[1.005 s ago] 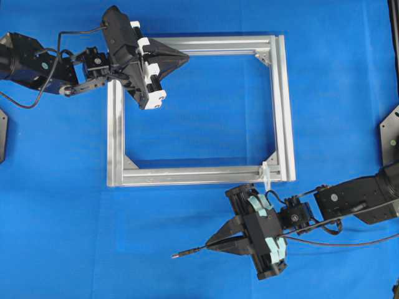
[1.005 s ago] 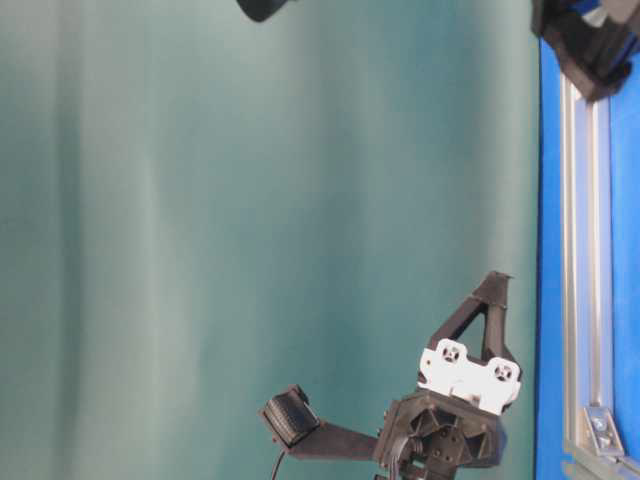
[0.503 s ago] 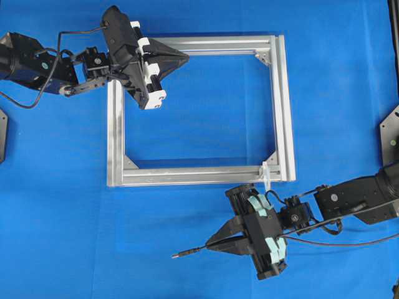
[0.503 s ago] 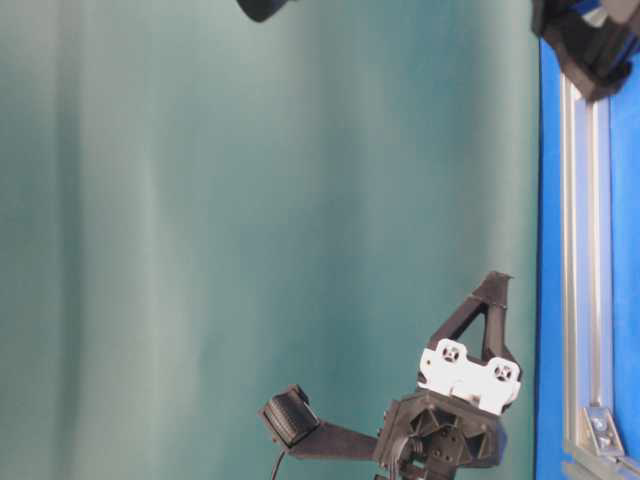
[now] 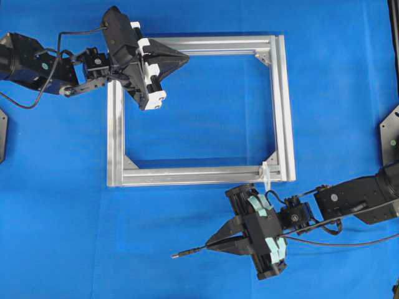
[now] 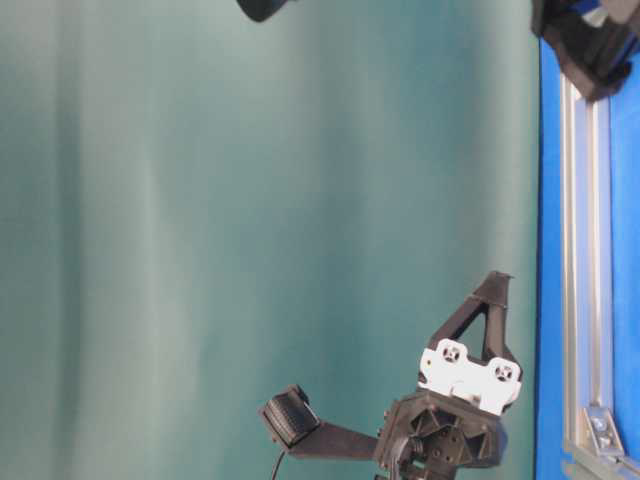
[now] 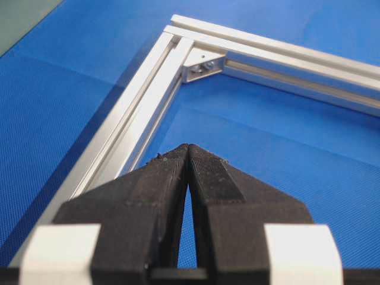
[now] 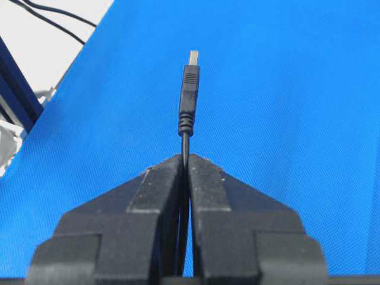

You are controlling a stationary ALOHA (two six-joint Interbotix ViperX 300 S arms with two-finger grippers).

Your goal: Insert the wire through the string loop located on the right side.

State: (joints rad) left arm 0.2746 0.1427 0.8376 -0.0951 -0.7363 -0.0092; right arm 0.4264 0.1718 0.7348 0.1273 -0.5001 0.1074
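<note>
Overhead looks straight down; table-level sits sideways, sharing the frame (image 5: 199, 45) at three o'clock; wrist views hug their fingertips, facing twelve.

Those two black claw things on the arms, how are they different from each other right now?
The right gripper pinches the thin black wire, its plug sticking out ahead; the left gripper holds nothing. The left one sits over the silver frame at its top bar; the right one is off the frame, over the blue cloth below the white string loop. The left points right, the right points left. Both have their jaws shut.
</note>
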